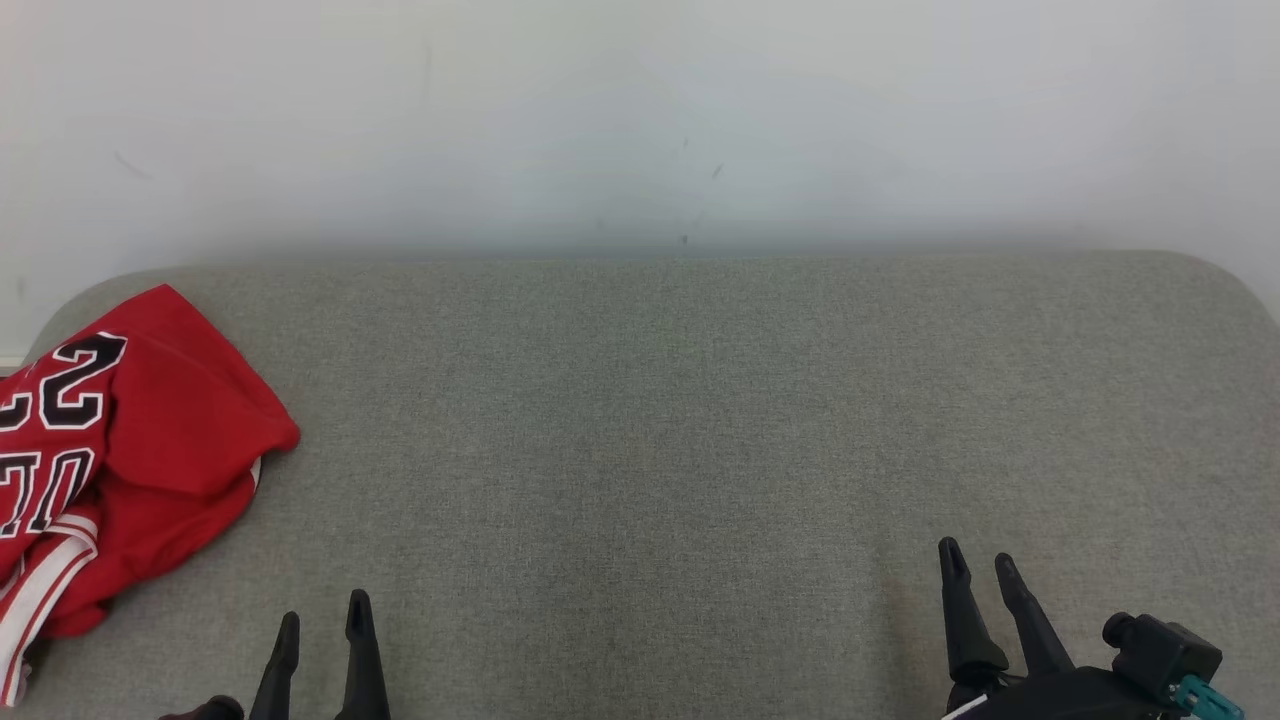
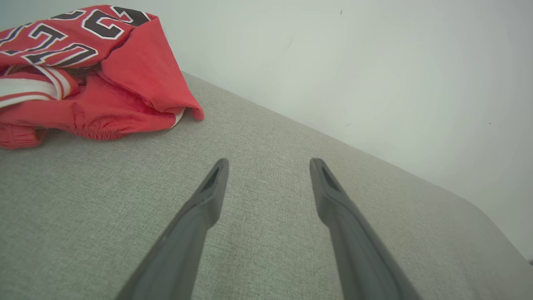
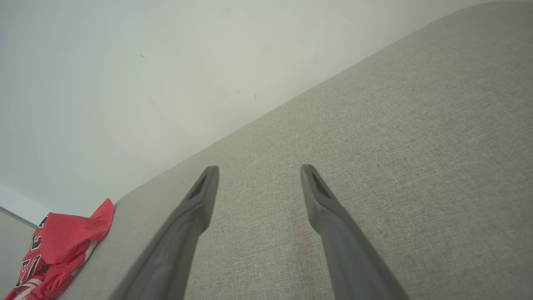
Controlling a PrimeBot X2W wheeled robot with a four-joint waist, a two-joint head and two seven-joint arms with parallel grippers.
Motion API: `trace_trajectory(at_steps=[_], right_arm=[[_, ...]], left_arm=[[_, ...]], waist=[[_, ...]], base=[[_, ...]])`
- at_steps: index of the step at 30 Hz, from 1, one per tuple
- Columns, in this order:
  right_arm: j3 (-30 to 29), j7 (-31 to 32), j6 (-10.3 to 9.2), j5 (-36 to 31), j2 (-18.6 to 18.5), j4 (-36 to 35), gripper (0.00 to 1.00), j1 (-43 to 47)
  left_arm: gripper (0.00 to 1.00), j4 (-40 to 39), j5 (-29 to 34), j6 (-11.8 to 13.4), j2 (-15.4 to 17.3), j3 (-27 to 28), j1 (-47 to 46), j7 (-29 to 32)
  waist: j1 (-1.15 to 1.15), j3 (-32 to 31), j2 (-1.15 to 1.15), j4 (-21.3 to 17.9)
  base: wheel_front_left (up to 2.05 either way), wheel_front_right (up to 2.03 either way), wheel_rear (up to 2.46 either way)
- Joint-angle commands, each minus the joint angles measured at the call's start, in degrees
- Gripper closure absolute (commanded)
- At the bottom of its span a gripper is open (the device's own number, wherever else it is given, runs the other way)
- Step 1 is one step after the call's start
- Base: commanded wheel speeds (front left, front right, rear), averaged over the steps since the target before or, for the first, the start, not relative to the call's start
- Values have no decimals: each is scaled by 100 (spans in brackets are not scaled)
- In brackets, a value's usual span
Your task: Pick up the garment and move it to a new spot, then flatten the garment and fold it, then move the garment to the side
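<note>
With our left pincer (image 1: 324, 606) and right pincer (image 1: 978, 553) both released and empty, we should reach for the crumpled red jersey (image 1: 150, 450) at the left edge of the bench (image 1: 650, 420), pinching a thick fold.

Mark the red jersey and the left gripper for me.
red jersey (image 1: 180, 430), head view, on its plain red folded panel.
left gripper (image 2: 269, 163), left wrist view, midway between its two fingertips.

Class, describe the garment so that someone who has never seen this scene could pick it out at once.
A wide grey fabric surface runs along a pale wall. At its left end, left of the left gripper, lies the garment, crumpled in a heap. It is the one bright red thing there, with white-edged black lettering and striped trim.
</note>
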Motion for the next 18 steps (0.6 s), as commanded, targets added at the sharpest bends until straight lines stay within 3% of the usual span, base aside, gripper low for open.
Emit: trace_trajectory(at_steps=[1, 18], right_arm=[[23, -60, -6, -181, -12, -68, 0, 7], [179, -376, -8, -1354, -13, -115, 0, 149]], left_arm=[[0, -33, 169, 29, 40, -17, -89, -35], [0, 14, 1140, 87, 41, -26, -116, -191]], waist=[[0, 2, 0, 1], [0, 38, 0, -28]], base=[[0, 0, 0], [0, 0, 0]])
